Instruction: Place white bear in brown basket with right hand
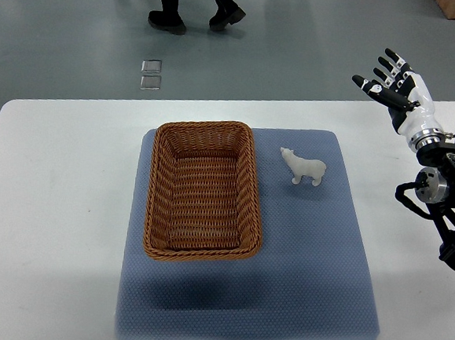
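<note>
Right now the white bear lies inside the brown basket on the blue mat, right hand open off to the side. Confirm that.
Not quite. The top view shows the white bear standing on the blue mat beside the brown basket, not inside it. The right hand is indeed open, off to the side.

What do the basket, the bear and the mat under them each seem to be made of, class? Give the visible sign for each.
Basket: woven wicker or rattan, brown; crossing strands and a braided rim show.
Bear: probably hard plastic or resin, smooth, matte white; no fur texture shows.
Mat: soft foam or rubber-like sheet, grey-blue, with a fine dotted texture and slightly wavy edges.
</note>
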You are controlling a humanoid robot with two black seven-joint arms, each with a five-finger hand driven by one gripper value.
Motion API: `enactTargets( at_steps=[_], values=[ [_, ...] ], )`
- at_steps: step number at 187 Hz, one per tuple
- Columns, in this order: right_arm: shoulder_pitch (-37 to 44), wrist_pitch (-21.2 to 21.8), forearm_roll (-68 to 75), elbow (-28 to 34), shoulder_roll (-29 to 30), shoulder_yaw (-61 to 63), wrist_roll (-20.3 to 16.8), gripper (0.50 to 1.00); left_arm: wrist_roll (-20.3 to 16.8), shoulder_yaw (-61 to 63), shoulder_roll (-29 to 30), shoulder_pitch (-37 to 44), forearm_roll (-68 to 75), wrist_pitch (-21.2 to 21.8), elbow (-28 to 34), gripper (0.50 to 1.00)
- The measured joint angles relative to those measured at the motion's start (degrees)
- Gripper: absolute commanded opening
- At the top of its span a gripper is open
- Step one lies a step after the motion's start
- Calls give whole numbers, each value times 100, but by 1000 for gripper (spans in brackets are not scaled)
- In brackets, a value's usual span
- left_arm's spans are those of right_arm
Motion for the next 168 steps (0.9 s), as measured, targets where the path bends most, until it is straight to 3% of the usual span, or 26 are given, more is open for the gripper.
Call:
enactTargets(
  at_steps=[168],
  values=[
    [30, 267, -69, 68, -306, -486, 45, 934, -1, -3, 0, -8, 3, 18, -8, 1000]
  ],
)
